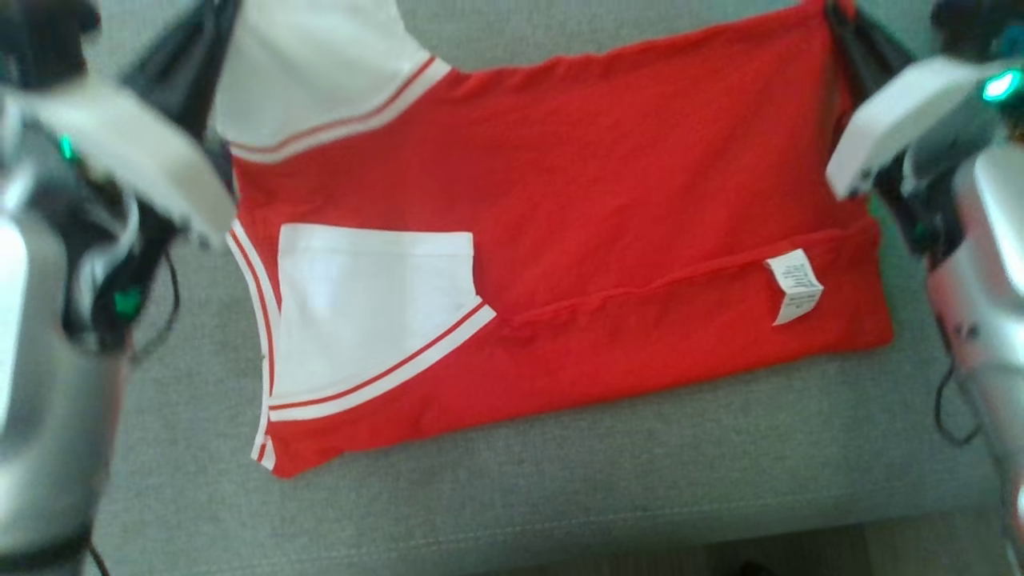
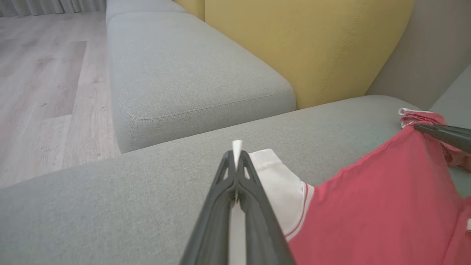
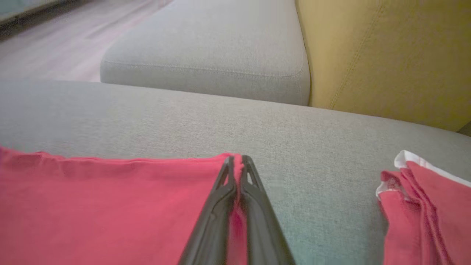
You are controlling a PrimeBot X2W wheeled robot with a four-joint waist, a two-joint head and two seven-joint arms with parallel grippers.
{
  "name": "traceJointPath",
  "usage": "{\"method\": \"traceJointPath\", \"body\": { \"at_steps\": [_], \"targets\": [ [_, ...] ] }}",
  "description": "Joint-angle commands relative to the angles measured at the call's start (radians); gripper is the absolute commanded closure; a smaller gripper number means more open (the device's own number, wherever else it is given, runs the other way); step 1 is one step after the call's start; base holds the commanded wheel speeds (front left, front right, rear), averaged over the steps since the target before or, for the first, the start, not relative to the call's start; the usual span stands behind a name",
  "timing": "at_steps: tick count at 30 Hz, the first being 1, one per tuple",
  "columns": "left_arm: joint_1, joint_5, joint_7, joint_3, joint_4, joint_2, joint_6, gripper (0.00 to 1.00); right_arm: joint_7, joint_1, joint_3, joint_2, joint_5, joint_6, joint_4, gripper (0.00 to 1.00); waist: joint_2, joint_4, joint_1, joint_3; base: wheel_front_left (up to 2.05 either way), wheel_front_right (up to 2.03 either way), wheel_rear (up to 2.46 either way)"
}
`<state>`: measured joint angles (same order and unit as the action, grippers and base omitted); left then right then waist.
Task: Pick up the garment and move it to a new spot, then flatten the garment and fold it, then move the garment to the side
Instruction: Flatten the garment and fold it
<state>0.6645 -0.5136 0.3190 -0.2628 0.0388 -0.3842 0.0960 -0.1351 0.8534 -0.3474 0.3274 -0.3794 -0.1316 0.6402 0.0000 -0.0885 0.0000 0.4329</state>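
Note:
The garment (image 1: 608, 208) is a red shirt with white sleeves and striped trim, lying partly folded on the grey sofa seat (image 1: 560, 496), a white label showing near its right side. My left gripper (image 1: 220, 20) is at its far left corner. In the left wrist view that gripper (image 2: 236, 156) is shut on the white sleeve (image 2: 283, 191), a strip of white cloth showing between the fingers. My right gripper (image 1: 836, 16) is at the far right corner. In the right wrist view it (image 3: 237, 162) is shut on the garment's red edge (image 3: 110, 198).
Yellow back cushions (image 2: 305, 48) rise behind the seat. A second grey seat cushion (image 2: 191, 70) and wooden floor (image 2: 40, 73) lie beyond. A bunched red and white piece of cloth (image 3: 423, 206) lies to the right of my right gripper. The seat's front edge (image 1: 512, 544) is near me.

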Motion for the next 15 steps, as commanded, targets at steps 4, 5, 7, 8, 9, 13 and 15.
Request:
{"method": "traceJointPath", "body": {
  "at_steps": [4, 5, 7, 8, 9, 13, 15],
  "targets": [
    [-0.153, -0.028, -0.055, 0.073, -0.133, -0.040, -0.032, 1.00, 0.073, -0.141, 0.001, 0.010, -0.028, 0.001, -0.103, 1.00, 0.0000, -0.005, 0.0000, -0.075, 0.00, 0.00, 0.00],
    [-0.200, -0.039, -0.070, 0.081, -0.163, -0.031, -0.042, 1.00, 0.085, -0.176, 0.007, 0.013, -0.032, 0.001, -0.126, 1.00, 0.0000, -0.004, 0.0000, -0.088, 0.00, 0.00, 0.00],
    [-0.294, -0.051, -0.102, 0.095, -0.220, -0.015, -0.066, 1.00, 0.105, -0.248, 0.028, 0.018, -0.038, 0.001, -0.175, 1.00, 0.0000, 0.000, 0.0000, -0.112, 0.00, 0.00, 0.00],
    [-0.341, -0.055, -0.118, 0.100, -0.246, -0.006, -0.078, 1.00, 0.112, -0.283, 0.044, 0.021, -0.036, 0.001, -0.198, 1.00, 0.0000, 0.003, 0.0000, -0.123, 0.00, 0.00, 0.00],
    [-0.386, -0.059, -0.133, 0.103, -0.269, 0.004, -0.089, 1.00, 0.116, -0.319, 0.063, 0.023, -0.032, 0.001, -0.222, 1.00, 0.0000, 0.005, 0.0000, -0.133, 0.00, 0.00, 0.00],
    [-0.583, -0.094, -0.185, 0.099, -0.338, 0.060, -0.126, 1.00, 0.100, -0.479, 0.169, 0.005, -0.004, 0.001, -0.332, 1.00, 0.0000, 0.014, 0.0000, -0.174, 0.00, 0.00, 0.00],
    [-0.635, -0.107, -0.197, 0.085, -0.332, 0.079, -0.128, 1.00, 0.083, -0.532, 0.203, -0.008, 0.011, 0.001, -0.368, 1.00, 0.0000, 0.019, 0.0000, -0.187, 0.00, 0.00, 0.00]
  ]
}}
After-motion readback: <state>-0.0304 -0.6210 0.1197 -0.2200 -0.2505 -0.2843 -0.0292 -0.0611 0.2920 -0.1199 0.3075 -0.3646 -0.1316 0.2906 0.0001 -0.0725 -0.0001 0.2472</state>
